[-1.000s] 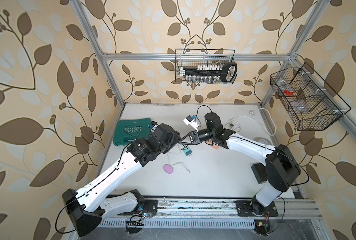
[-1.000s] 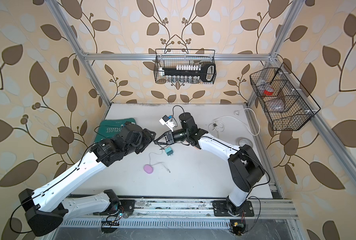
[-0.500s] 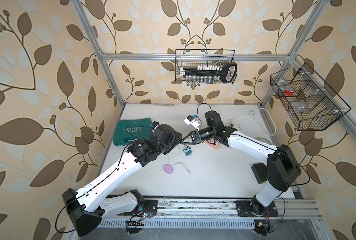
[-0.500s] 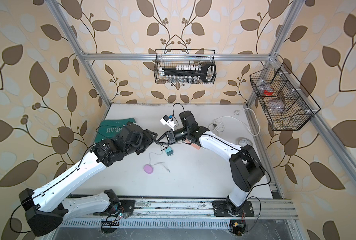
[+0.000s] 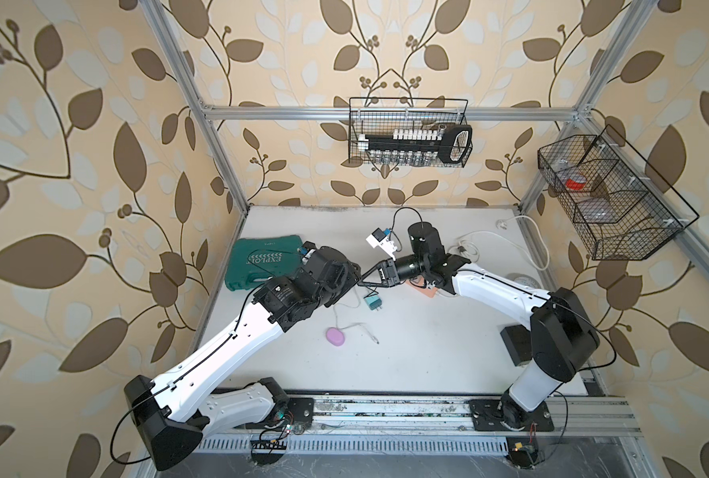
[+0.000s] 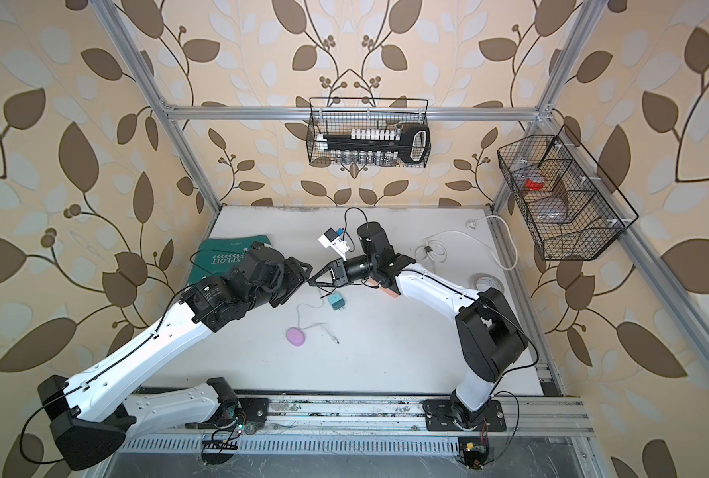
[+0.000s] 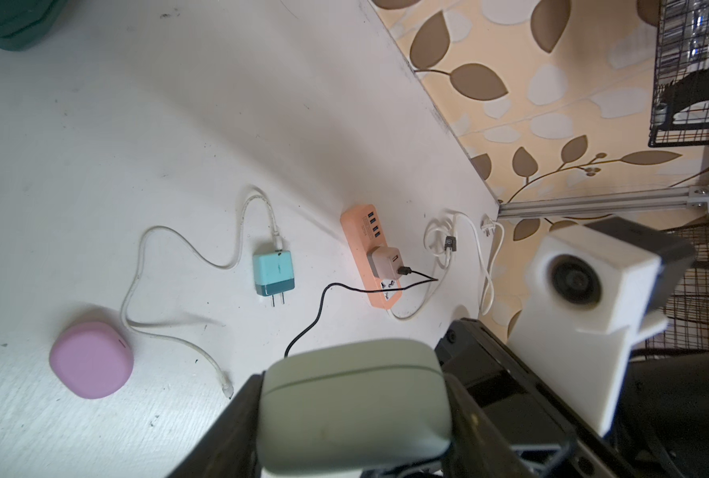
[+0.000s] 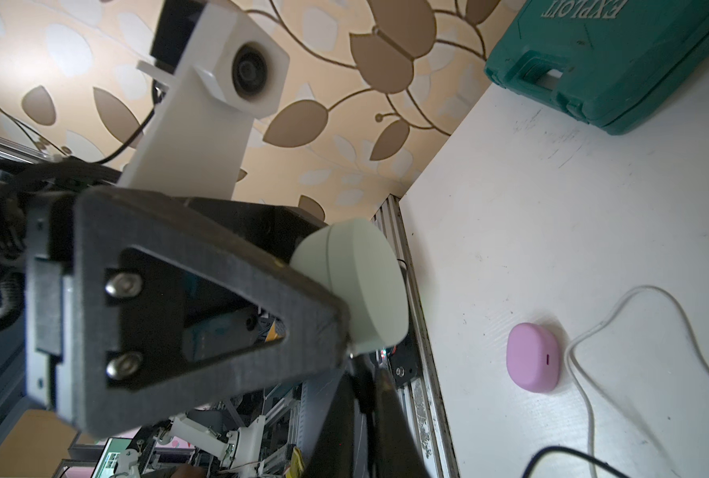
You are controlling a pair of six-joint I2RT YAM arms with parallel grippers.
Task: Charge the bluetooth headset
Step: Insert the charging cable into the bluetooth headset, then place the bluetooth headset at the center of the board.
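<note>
The bluetooth headset's pale grey-green case (image 7: 352,405) is held above the table, with my left gripper (image 7: 352,391) shut on its two sides. The right wrist view shows the same case (image 8: 356,285). In both top views my left gripper (image 5: 353,278) and right gripper (image 5: 363,283) meet tip to tip over the table's middle. My right gripper (image 8: 365,372) is shut on the plug of a black cable (image 7: 323,298), right at the case's underside. The cable runs from a white adapter (image 7: 385,265) in the orange power strip (image 7: 359,231). Whether the plug is seated is hidden.
A pink case (image 5: 336,336), a white cable (image 7: 137,269) and a teal charger (image 5: 372,303) lie below the grippers. A green tool case (image 5: 261,260) sits at the left, a black box (image 5: 516,345) at the right. Wire baskets (image 5: 408,132) hang on the walls.
My right gripper has barely moved. The left arm has stayed where it was.
</note>
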